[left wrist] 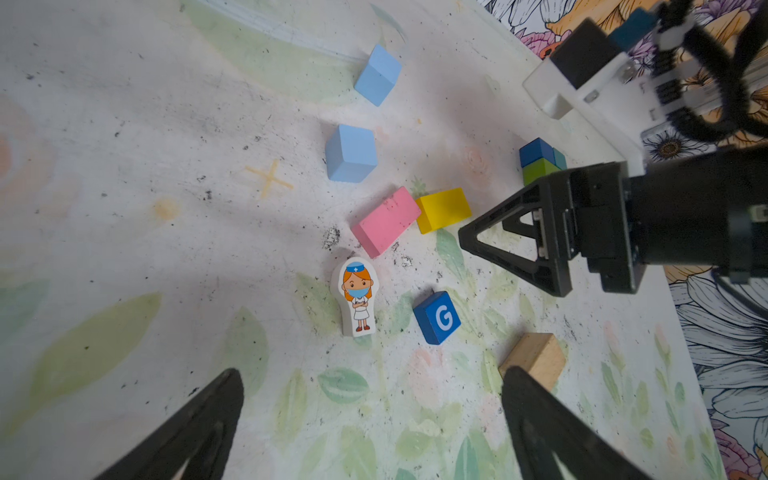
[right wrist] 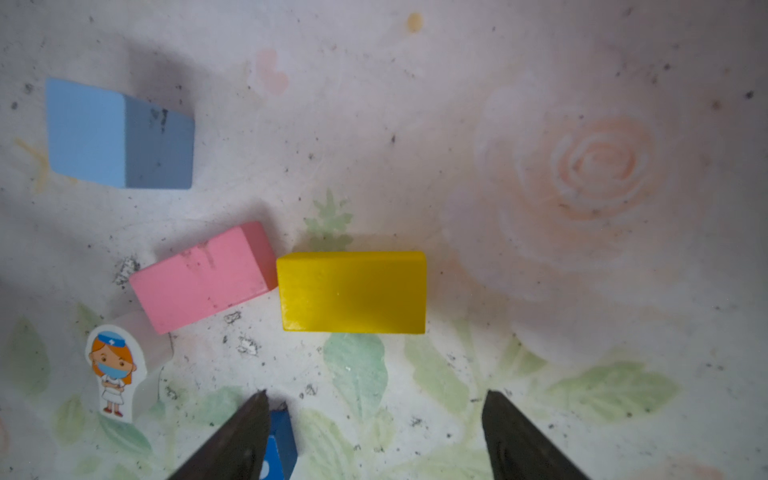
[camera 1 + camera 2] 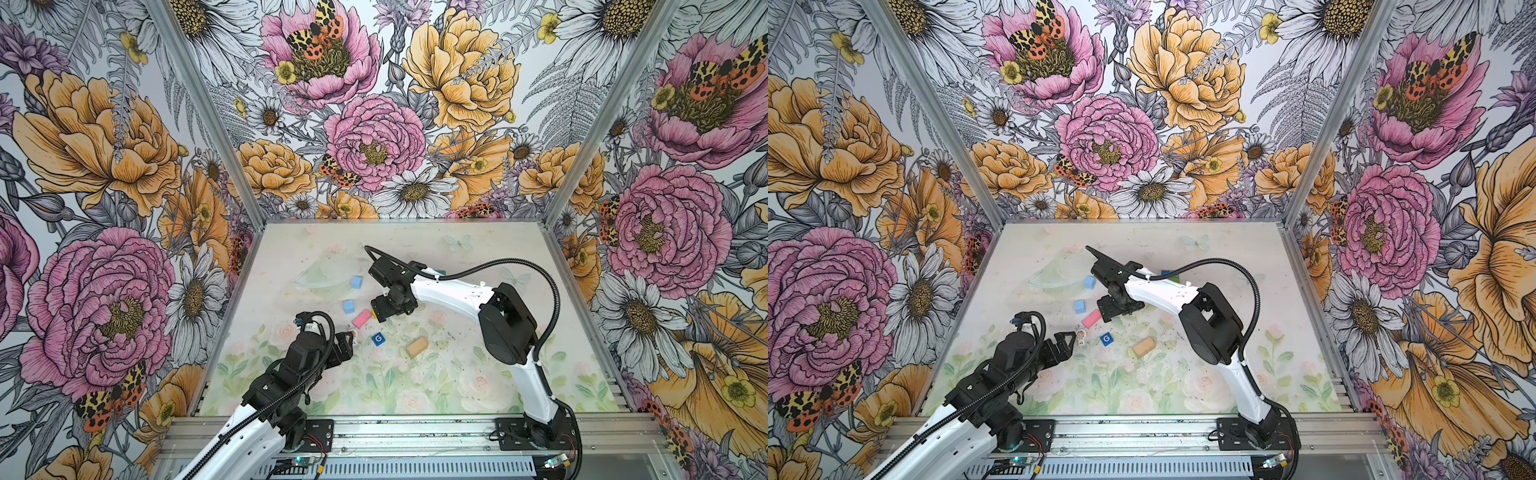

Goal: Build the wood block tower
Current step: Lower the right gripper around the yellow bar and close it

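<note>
Over the table [image 3: 478, 374], the right gripper [image 2: 376, 395] and left gripper [image 1: 370, 374] both stand spread wide and empty. Both top views all but hide the yellow brick [image 2: 353, 291] under the right gripper, while its wrist view shows that brick whole, touching the pink brick [image 2: 203, 278]. Only the left wrist view plainly shows the started tower [image 1: 538, 162], a dark blue cube [image 1: 536, 150] on a green block [image 1: 540, 171], mid-table toward the far edge.

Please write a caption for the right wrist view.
Open right gripper facing the yellow brick beside the pink brick.
</note>
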Action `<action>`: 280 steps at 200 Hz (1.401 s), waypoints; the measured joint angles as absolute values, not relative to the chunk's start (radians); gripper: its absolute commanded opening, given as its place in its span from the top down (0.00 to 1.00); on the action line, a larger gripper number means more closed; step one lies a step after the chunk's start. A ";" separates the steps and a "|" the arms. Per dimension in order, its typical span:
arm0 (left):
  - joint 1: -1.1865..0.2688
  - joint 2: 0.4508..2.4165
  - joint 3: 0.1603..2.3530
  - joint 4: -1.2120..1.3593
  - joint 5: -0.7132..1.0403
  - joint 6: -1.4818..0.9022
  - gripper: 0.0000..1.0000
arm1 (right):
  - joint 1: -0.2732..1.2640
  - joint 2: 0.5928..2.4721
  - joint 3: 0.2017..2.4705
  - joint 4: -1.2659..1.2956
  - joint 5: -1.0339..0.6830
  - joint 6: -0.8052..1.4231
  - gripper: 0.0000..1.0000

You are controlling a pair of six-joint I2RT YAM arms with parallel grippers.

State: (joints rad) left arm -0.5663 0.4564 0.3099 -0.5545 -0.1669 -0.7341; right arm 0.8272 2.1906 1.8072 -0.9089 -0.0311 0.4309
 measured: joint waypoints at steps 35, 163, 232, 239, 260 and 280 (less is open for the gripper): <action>-0.566 0.460 0.311 -0.554 -0.172 -0.734 0.02 | 0.804 2.222 1.901 -0.924 -0.051 0.389 0.24; -0.566 0.445 0.312 -0.562 -0.176 -0.734 0.02 | 0.730 2.411 2.094 -0.979 -0.030 0.391 0.55; -0.566 0.413 0.312 -0.565 -0.176 -0.735 0.02 | 0.744 2.374 2.006 -0.961 -0.031 0.392 0.55; -0.566 0.413 0.312 -0.565 -0.176 -0.735 0.02 | 0.748 2.365 1.983 -0.957 -0.027 0.391 0.55; -0.566 0.405 0.312 -0.566 -0.175 -0.735 0.02 | 0.761 2.320 1.910 -0.942 -0.023 0.397 0.55; -0.566 0.386 0.312 -0.566 -0.175 -0.735 0.02 | 0.774 2.277 1.840 -0.940 -0.023 0.404 0.55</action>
